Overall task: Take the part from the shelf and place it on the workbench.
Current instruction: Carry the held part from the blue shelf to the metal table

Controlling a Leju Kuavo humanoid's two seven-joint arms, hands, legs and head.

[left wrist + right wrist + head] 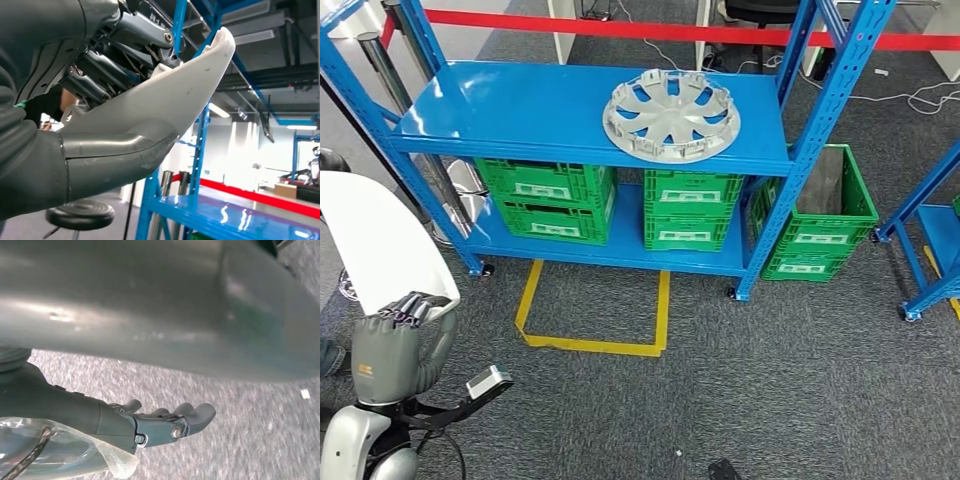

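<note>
Gripping a curved white part, the left hand has its dark fingers curled over the part's near edge, low and to the left of the blue shelf; the left wrist view shows the fingers on one side of the white panel and the thick thumb pressed against the other. A small orange mark sits on the hand's grey cover, too small to read. The right hand hangs above the carpet with its fingers lying straight and close together, holding nothing.

On the shelf's top board lies a silver hubcap, toward the right end. White labels on the green crates under that board cannot be read; two stacks stand on the lower board, and another crate sits on the floor just beside the shelf's right post. Yellow tape marks a square on the grey carpet in front of the shelf. Behind the shelf runs a red barrier strip, with white cables on the floor beyond. A second blue rack stands to the right.
</note>
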